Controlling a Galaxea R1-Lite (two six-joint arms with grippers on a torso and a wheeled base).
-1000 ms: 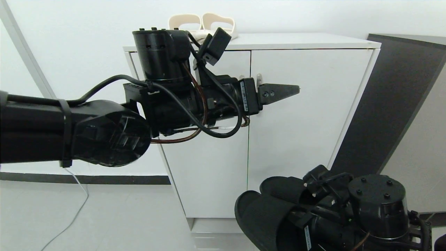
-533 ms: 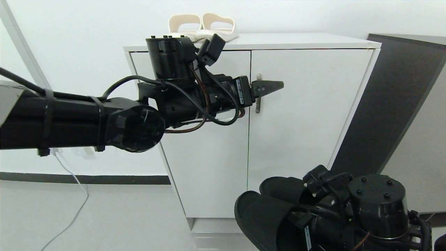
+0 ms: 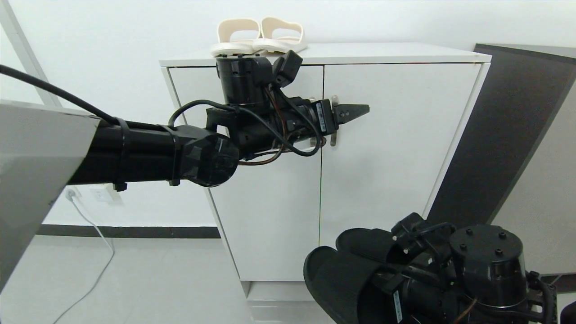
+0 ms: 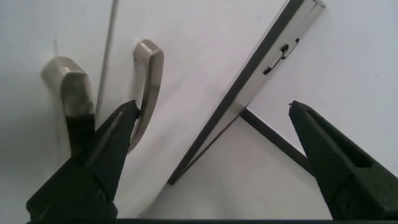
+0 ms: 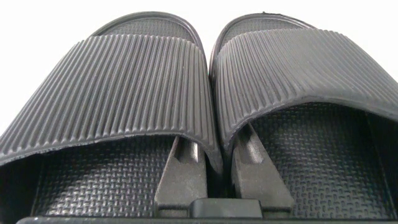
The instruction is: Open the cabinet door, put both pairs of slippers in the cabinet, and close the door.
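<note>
**A:** White cabinet (image 3: pixel 396 54), both doors shut. What worries you first?

**B:** The right door (image 3: pixel 387 148). I judge it will swing out toward the black pair (image 3: pixel 346 270), which hangs low in front of it, so the two could collide.

**A:** Is that pair secure?

**B:** The right hand (image 5: pixel 217 168) is clenched on it, but it pinches only the two inner side walls where the slippers meet. A knock could work one loose.

**A:** And the cream pair (image 3: pixel 258 36)?

**B:** It sits on the cabinet top at the front edge, just above the left wrist. If the arm lifts while pulling, it could sweep them off.

**A:** The handle (image 4: pixel 148 87)?

**B:** The left hand (image 4: pixel 211 143) is spread wide, with one finger (image 4: pixel 106 162) just beside the handle. The handle lies barely inside the gap. If the hand closes off-centre it may slip off the curved metal, or snag the other handle (image 4: pixel 68 93) next to it.
</note>
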